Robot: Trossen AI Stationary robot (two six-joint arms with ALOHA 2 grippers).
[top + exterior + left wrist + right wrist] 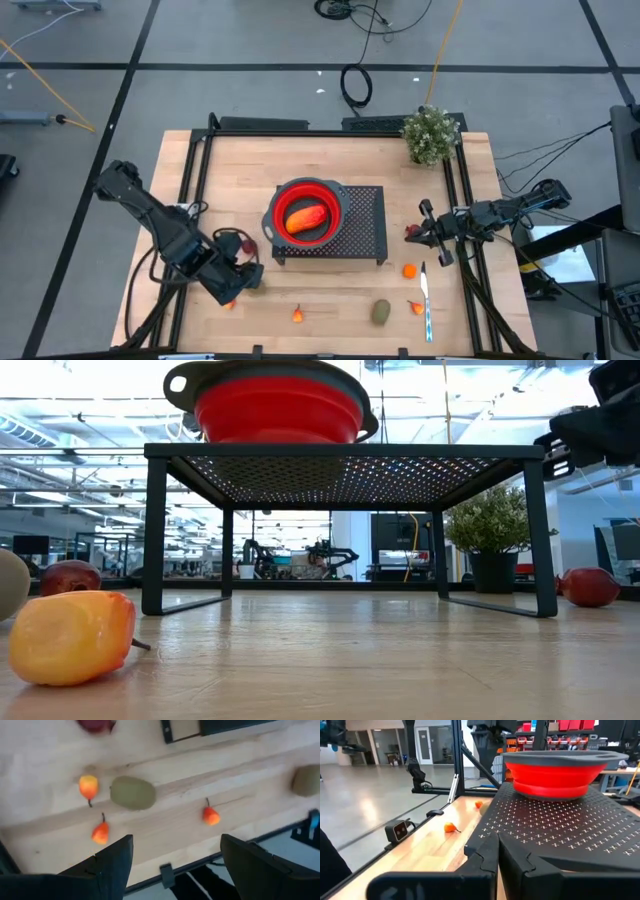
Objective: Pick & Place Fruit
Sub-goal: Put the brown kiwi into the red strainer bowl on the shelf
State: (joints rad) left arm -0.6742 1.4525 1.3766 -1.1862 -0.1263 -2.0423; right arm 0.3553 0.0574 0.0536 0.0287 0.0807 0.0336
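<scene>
A red collapsible bowl [305,212] with a dark rim sits on the left part of a black perforated rack [362,228] at the middle of the wooden counter [250,170], and the long orange fruit [306,217] lies inside the bowl. The left end effector [243,284] hangs over the near-left part of the counter with its fingers [112,865] spread wide and nothing between them; in the left wrist view a yellow-orange piece [88,786] lies just beside a brownish-green oval [132,793], with two small orange-red bits [100,832] [210,815] apart from them on the bare wood and a dark red round piece [95,725] at the picture's edge. In the high view a tiny orange bit [298,314] and a second brownish-green oval [381,312] rest along the near edge of the counter, and another small orange-red bit [416,307] lies just beside a slim silver utensil with a light-blue handle [426,300]. A small round orange piece [409,269] sits between the rack and the utensil. The right end effector [430,235] waits at the right side of the rack, fingers pressed together and holding nothing, with a dark red piece [412,231] near its tip. A bushy green potted plant [431,133] stands at the far right corner of the counter.
</scene>
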